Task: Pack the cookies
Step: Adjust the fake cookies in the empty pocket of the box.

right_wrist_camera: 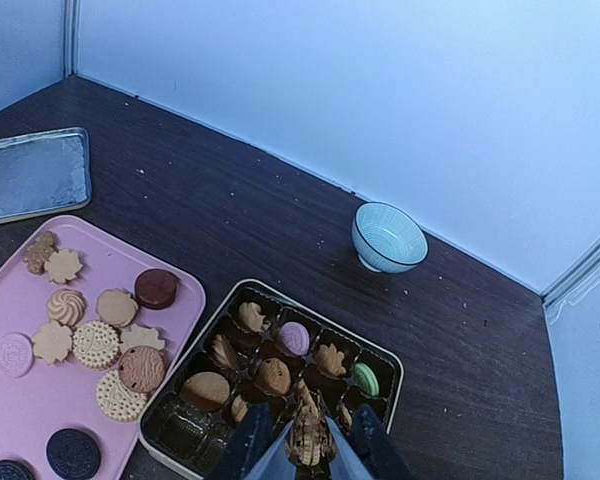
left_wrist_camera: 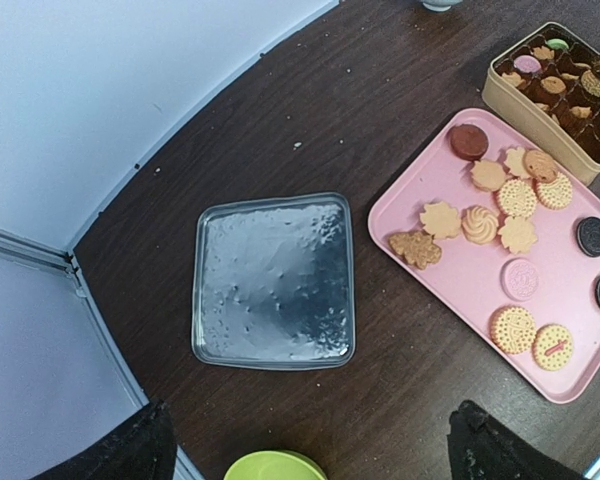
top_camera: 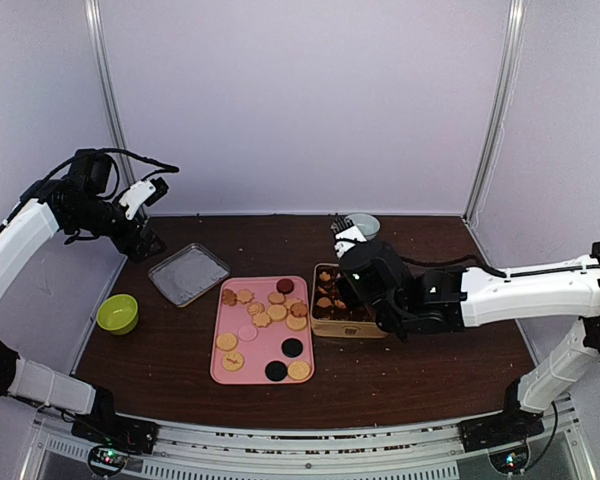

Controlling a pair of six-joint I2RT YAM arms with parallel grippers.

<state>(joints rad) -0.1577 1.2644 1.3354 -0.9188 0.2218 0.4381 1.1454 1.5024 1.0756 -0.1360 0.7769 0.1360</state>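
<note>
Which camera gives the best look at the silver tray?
Left wrist: the silver tray sits whole, close and central. Top external shows it whole but small. Right wrist shows only part, cut by the left edge.

- Dark brown wooden desk (top_camera: 430, 370): pink rectangular plastic tray (top_camera: 255, 355) at centre.
- Small flat cookies (top_camera: 277, 312) spread over pink tray: mostly tan, two black near front, one pink, one dark red at far edge.
- Gold square tin (top_camera: 345, 330) just beside tray's right side; more cookies inside.
- Right pincer (top_camera: 340, 295) over tin.
- Silver square metal tray (top_camera: 188, 273) left of pink tray, apart.
- Lime-green round bowl (top_camera: 117, 313) near left edge.
- Pale blue round bowl (top_camera: 365, 222) behind tin.
- Left pincer (top_camera: 145, 243) raised at far left.
</note>
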